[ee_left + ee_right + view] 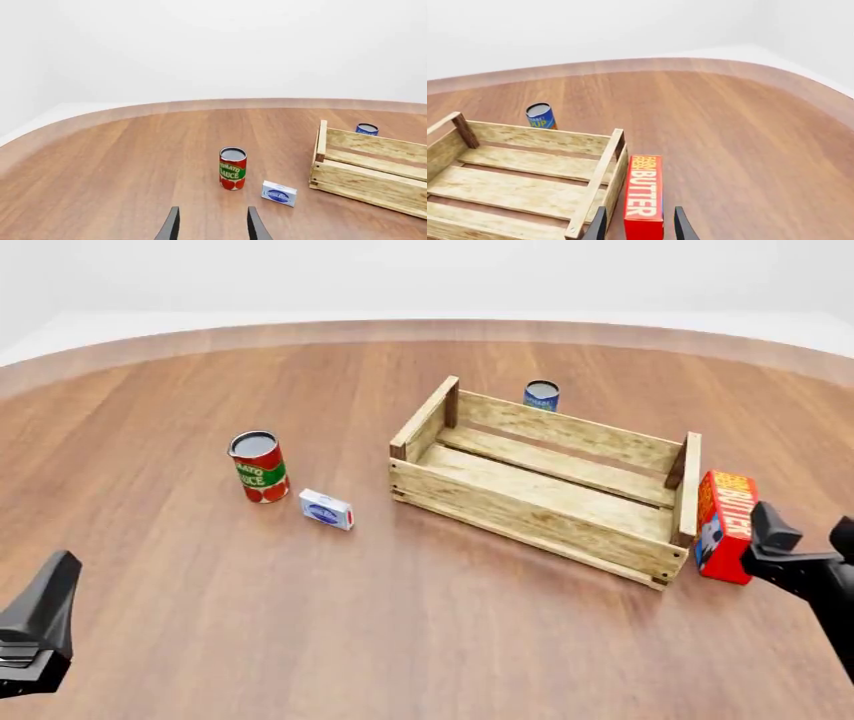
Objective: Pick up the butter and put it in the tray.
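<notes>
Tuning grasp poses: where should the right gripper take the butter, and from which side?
Grip the butter across its narrow width, on the long flat faces, from above at mid-length. It stands on edge just outside the tray end wall, fingers not yet straddling it.

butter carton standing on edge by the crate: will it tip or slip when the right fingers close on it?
The butter stands on a narrow edge beside the tray, so an off-centre nudge would probably topple it. Its flat faces look rigid, likely giving the right gripper a stable hold. The glossy print may be somewhat slippery.
</notes>
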You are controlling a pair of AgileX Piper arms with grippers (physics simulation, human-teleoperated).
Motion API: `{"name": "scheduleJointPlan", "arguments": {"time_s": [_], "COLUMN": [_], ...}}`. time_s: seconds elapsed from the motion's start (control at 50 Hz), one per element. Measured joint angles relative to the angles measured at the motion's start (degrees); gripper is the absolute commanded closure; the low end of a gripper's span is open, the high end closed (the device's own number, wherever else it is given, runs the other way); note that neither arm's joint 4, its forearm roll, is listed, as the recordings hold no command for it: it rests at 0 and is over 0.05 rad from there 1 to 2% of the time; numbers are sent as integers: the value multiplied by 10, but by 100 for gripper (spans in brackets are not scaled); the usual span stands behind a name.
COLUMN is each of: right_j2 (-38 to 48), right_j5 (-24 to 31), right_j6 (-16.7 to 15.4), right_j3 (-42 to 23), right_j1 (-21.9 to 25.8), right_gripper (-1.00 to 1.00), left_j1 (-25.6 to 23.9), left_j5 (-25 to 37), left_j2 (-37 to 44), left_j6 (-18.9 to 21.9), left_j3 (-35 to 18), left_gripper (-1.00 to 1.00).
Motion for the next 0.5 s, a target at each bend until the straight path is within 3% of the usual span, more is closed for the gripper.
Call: {"name": "scheduleJointPlan", "arguments": {"time_s": [0.5], "right_j2": [124], "right_j5": [-67], "right_j6": [7], "right_j3": [-29], "right_j1": [-2], "right_gripper": [-100], "left_j1": [0], "left_j5": [0], "left_j2": [0], "left_j6": [0], "left_j3": [0], "left_gripper": [-100]}}
